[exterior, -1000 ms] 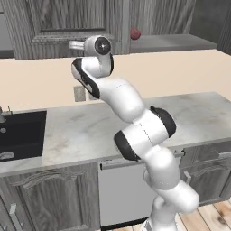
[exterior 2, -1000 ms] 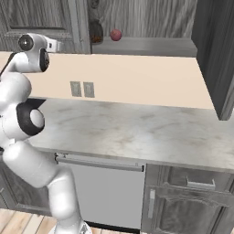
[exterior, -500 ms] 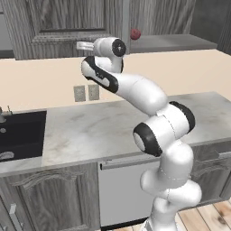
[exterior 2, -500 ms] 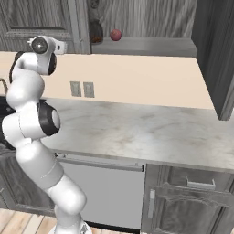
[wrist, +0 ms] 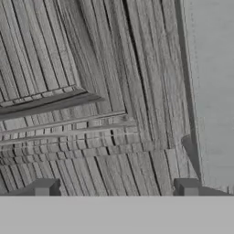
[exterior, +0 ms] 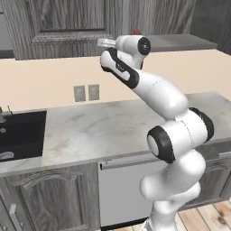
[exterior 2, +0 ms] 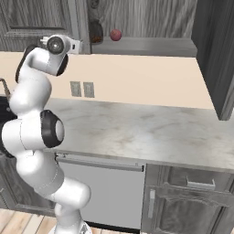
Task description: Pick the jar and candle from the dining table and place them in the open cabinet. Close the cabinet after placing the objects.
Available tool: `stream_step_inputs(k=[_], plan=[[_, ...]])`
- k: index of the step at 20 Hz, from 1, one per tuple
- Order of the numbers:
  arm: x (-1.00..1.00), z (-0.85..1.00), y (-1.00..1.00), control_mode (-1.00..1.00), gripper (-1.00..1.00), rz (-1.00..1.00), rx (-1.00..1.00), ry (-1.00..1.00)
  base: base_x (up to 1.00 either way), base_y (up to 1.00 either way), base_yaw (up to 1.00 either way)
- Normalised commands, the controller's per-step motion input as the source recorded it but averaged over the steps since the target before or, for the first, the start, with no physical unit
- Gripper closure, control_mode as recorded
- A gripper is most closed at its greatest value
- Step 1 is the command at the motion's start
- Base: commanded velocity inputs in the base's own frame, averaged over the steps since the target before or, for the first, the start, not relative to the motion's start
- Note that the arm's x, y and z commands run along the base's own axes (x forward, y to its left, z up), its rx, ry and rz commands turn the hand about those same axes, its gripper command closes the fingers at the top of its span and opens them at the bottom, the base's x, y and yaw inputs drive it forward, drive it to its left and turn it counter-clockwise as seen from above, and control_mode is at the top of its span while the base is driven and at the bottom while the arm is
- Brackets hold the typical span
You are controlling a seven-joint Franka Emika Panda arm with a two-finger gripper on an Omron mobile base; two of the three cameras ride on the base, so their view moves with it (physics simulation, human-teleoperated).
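My jaws gape empty, the cabinet door (wrist: 91, 114) dead ahead. I could scrape it (barely any clearance) swinging round.

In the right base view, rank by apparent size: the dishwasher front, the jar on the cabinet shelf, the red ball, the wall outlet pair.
1. Dishwasher front, by far the largest.
2. Wall outlet pair.
3. Jar, partly hidden by the door edge, so unsure against the outlets.
4. Red ball, smallest.

Beige wall (exterior: 40, 85) above marble counter (exterior: 103, 131), black sink (exterior: 20, 135) left.
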Motion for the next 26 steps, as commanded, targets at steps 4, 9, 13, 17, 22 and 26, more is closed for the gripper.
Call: stream_step_inputs(k=[4, 9, 13, 17, 22, 26], plan=[[-0.36, 0.10, -1.00, -1.00, -1.00, 0.00, 0.00, -0.01, 0.00, 0.00, 0.00], [-0.26, 0.02, -0.96, -1.00, -1.00, 0.00, 0.00, 0.00, 0.00, 0.00, 0.00], [-0.19, 0.00, -0.87, -1.00, -1.00, 0.00, -0.03, 0.00, 0.00, 0.00, 0.00], [-0.29, 0.00, -0.77, -1.00, -1.00, 0.00, -0.04, 0.00, 0.00, 0.00, 0.00], [-0.34, 0.03, -0.75, -1.00, -1.00, 0.00, -0.05, 0.00, 0.00, 0.00, 0.00], [-0.22, 0.17, -0.72, -1.00, -1.00, 0.00, -0.06, 0.00, 0.00, 0.00, 0.00]])
